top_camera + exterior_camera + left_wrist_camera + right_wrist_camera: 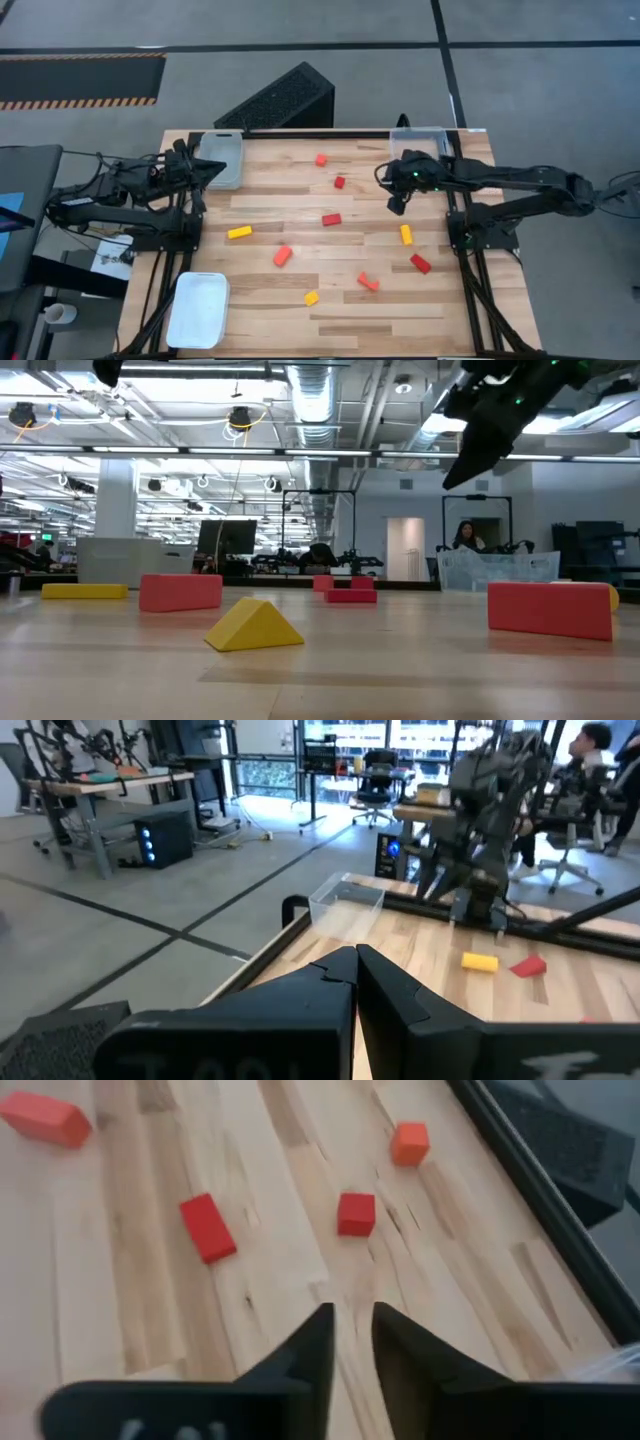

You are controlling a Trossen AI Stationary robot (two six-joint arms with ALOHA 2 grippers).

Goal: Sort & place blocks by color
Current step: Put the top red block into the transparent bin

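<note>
Nine small blocks lie scattered across the middle of the wooden table [260,330]. None is in a tray yet. Nearest the working tool is a red cube [340,182], left of and slightly above the right gripper [392,205] in the high view, with an orange cube [321,159] beyond it toward the top edge. The right gripper hangs above the table with its fingers a narrow gap apart, holding nothing. In its wrist view the red cube [356,1213] sits almost straight ahead. The left gripper [215,172], fully closed and empty, waits beside the clear tray [222,160] at upper left.
</note>
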